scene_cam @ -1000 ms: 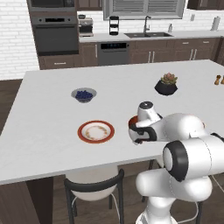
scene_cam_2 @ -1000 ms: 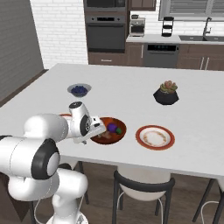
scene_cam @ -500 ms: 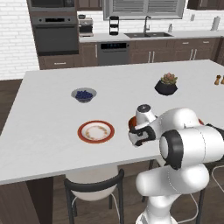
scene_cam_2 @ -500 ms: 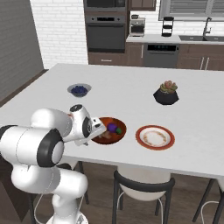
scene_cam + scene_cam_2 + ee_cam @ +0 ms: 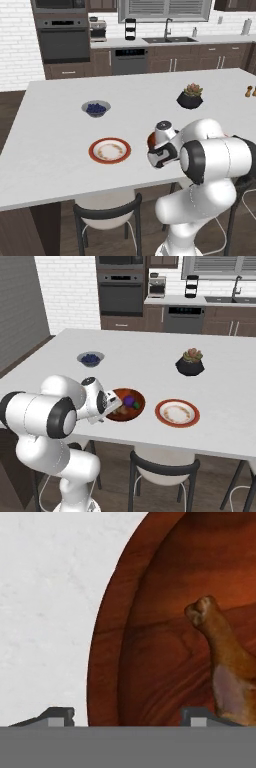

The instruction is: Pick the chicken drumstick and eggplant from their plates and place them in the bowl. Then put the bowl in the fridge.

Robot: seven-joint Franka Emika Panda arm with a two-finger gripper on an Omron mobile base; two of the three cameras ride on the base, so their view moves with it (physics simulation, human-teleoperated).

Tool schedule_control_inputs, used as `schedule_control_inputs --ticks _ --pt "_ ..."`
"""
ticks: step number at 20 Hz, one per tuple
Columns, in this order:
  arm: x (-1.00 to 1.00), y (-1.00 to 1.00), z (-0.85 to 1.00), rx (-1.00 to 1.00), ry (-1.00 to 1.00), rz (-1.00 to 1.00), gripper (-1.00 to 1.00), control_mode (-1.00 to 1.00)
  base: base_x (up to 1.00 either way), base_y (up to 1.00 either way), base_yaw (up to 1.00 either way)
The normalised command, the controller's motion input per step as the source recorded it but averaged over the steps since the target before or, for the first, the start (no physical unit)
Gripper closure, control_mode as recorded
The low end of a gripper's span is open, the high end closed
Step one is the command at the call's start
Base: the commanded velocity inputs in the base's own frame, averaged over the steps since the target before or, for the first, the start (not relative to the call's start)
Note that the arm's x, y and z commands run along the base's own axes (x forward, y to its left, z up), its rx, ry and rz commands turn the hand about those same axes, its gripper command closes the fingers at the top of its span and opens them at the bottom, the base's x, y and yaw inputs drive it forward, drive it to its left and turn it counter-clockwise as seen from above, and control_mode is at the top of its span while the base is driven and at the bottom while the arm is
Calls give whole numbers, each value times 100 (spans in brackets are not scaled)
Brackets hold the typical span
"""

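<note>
Looking from the left base view, the bowl (image 5: 150,140) shows as a brown sliver on the white counter (image 5: 60,130), mostly hidden behind the arm's wrist; one red-rimmed plate (image 5: 110,150) lies left of the bowl, the grey berry bowl (image 5: 96,108) beyond that. Right base view: the eggplant (image 5: 130,401) rests inside the bowl (image 5: 131,395), gripper (image 5: 114,407) at the bowl's near-left rim, a second plate (image 5: 177,412) just right of the bowl. Hand view: the chicken drumstick (image 5: 222,657) lies inside the bowl (image 5: 145,637); fingertips (image 5: 56,716) straddle the rim, spread apart, holding nothing.
</note>
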Motion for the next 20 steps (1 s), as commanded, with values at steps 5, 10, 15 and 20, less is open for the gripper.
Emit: schedule_control_inputs --ticks 5,10,15,20 --pt "3 -30 -2 -2 0 4 100 -100 0 0 0" --pt "10 -17 4 -1 -1 5 100 -100 0 0 0" --pt "-35 -12 75 -1 -3 12 100 -100 0 0 0" --pt "-34 -2 62 -2 -2 15 100 -100 0 0 0"
